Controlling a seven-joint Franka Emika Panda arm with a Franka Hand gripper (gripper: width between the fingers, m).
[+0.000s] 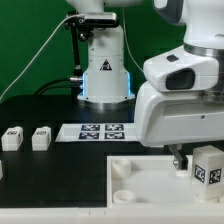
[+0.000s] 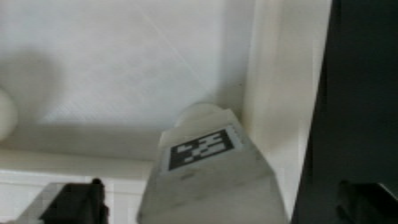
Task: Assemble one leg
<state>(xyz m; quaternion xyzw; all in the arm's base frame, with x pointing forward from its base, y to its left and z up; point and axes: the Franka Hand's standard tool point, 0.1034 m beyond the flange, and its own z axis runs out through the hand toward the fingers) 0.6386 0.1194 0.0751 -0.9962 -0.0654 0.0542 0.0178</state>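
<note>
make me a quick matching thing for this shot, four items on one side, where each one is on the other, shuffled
Things:
1. gripper
2. leg
3. marker board
4. two spare legs

Places:
A. flat on the black table, mid-scene
B. on the white panel, at the exterior view's right edge
C. open, just above the panel
D. at the exterior view's left

Pairs: 1-C, 2-B, 3-A, 4-D

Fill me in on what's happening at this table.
A robot arm is putting furniture together. Its gripper is open, low over the white panel, with one leg standing right beside it at the exterior view's right; in the wrist view that leg sits between the fingers, not clamped. Two more legs wait at the exterior view's left, next to the marker board.
</note>
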